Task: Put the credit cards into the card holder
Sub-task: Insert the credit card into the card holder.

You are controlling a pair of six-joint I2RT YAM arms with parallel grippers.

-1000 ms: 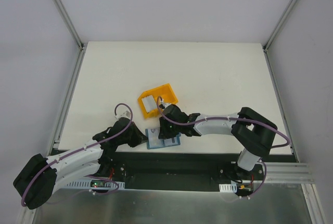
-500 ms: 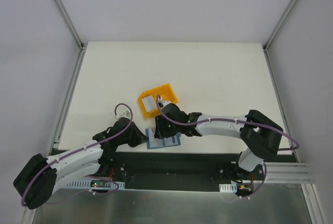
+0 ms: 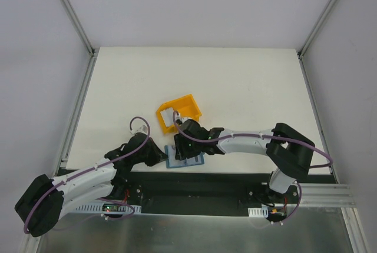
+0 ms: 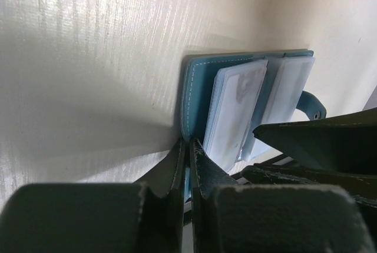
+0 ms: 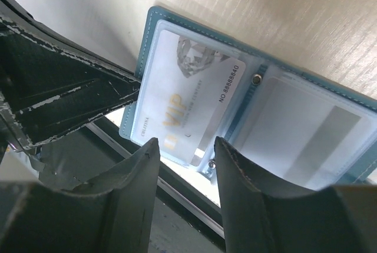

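The teal-blue card holder [image 3: 184, 157] lies open at the table's near edge. In the right wrist view its clear pocket holds a pale credit card [image 5: 188, 97] printed VIP. A second pale card [image 5: 306, 138] sits in the neighbouring pocket. My right gripper [image 5: 185, 146] hangs open just above the VIP card, with nothing between its fingers. My left gripper [image 4: 188, 147] is shut on the near left edge of the card holder [image 4: 197, 88], pinning it down. Both pocketed cards [image 4: 235, 112] show in the left wrist view, and my right gripper's dark fingers [image 4: 318, 138] hang over them.
A yellow plastic bin [image 3: 187, 103] stands just behind the card holder, close to my right wrist. The table's dark front rail [image 3: 194, 182] runs right below the card holder. The white table [image 3: 235, 82] stretches away behind the bin.
My right gripper's jaws have opened and the arm has shifted a little left over the card holder. The left arm has stayed still, clamped on the card holder.
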